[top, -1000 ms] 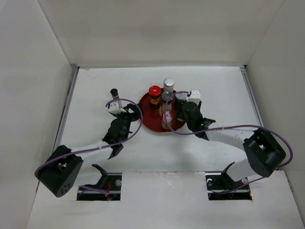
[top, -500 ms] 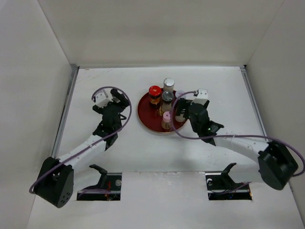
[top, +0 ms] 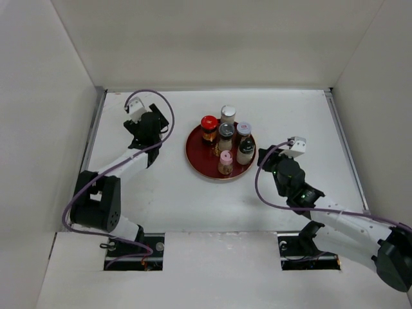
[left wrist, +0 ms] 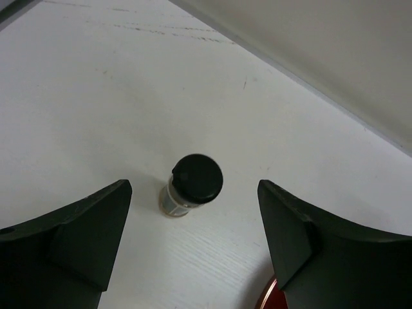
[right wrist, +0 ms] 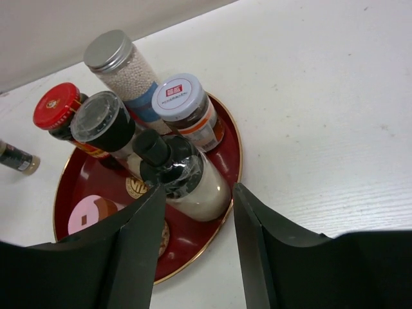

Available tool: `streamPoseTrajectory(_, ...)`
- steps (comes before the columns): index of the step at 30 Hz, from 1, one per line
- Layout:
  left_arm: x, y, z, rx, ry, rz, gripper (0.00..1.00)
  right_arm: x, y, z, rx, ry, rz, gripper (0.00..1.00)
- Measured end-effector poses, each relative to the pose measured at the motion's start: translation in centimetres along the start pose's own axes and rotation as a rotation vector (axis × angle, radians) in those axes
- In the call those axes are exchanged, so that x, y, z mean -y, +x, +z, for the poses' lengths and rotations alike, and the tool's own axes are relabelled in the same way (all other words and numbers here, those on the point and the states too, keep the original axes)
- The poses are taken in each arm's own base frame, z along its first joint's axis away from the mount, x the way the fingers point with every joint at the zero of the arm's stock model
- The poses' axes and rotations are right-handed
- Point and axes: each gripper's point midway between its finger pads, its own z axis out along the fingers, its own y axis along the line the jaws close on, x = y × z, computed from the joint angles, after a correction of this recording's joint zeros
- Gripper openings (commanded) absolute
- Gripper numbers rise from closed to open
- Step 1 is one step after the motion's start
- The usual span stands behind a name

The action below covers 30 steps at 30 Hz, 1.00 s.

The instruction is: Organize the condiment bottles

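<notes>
Six bottles stand upright on the red tray toward the table's far edge, one white lid's red logo unreadable, while the thin black-capped bottle stands upright to its left between the wide-spread, untouching fingers of the left gripper, and the right gripper is narrowly parted and empty.

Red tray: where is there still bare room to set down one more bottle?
On the tray, bare floor shows at the left, between the red-capped jar and the pink-capped bottle. Back and right are crowded.
</notes>
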Motion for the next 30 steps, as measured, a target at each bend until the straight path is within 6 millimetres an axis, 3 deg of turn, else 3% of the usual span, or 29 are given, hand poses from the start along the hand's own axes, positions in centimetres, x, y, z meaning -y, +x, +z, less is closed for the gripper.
streamPoseTrajectory(5,1.3,-0.4,2.6,-0.024,0.0,0.035,0.77,-0.5,0.4,0.2,-0.011,-0.019,0.009,0.67)
streamPoseTrajectory(10,1.5,1.4,4.2,-0.081,-0.022,0.095,0.71,-0.8,0.7,0.3,-0.022,-0.032,0.009,0.7)
streamPoseTrajectory(17,0.3,4.8,5.2,-0.164,-0.063,0.166,0.59,-1.1,0.9,0.4,-0.027,-0.046,0.01,0.73)
streamPoseTrajectory(24,0.4,5.1,5.5,-0.171,-0.066,0.175,0.34,-1.2,1.0,0.5,-0.026,-0.05,0.012,0.76)
streamPoseTrajectory(30,0.4,5.0,5.4,-0.173,-0.065,0.185,0.24,-1.2,1.4,0.7,-0.036,-0.045,0.004,0.79)
